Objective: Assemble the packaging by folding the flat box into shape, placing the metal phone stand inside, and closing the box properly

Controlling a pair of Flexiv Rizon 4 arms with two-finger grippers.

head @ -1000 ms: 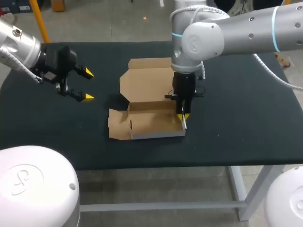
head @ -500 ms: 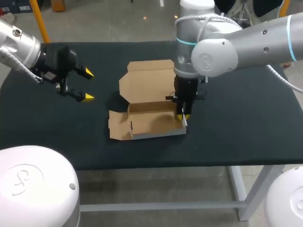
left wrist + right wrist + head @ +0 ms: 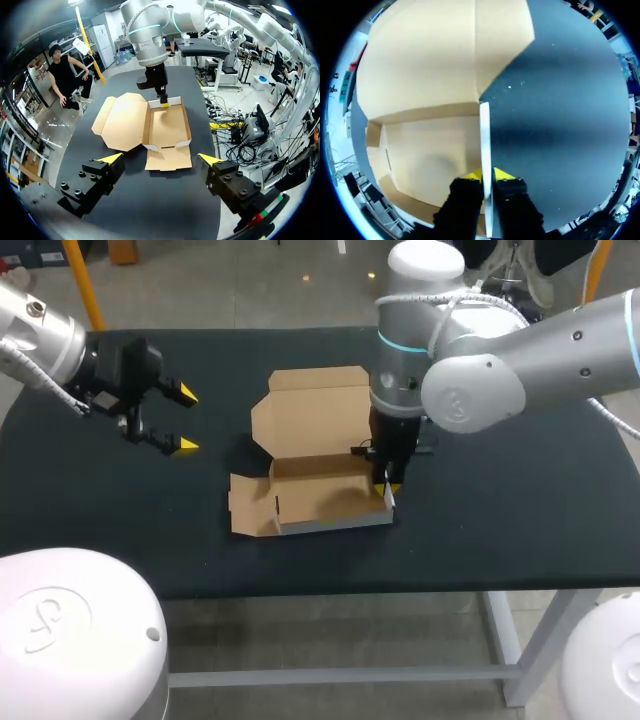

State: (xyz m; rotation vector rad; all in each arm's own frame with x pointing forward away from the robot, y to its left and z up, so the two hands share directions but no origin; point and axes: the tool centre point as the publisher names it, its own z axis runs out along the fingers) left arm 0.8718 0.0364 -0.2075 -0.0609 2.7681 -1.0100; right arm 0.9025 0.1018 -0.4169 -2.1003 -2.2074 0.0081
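A brown cardboard box (image 3: 320, 480) lies partly folded in the middle of the black table, its lid flap (image 3: 315, 410) flat behind it and a side flap (image 3: 250, 505) flat at its left. My right gripper (image 3: 388, 488) points straight down at the box's right side wall (image 3: 485, 150) and is shut on it, one yellow tip inside the box and one outside. My left gripper (image 3: 183, 420) hovers open well to the left of the box, nothing between its fingers (image 3: 111, 158). The box (image 3: 167, 125) lies ahead of it. No phone stand is in view.
The black table (image 3: 520, 500) has bare cloth to the right of the box and along the front edge. My right arm's elbow (image 3: 470, 390) hangs above the table's back right part.
My right arm's upper links have swung rightward and forward while its gripper stayed at the box's right wall. The left arm has not moved.
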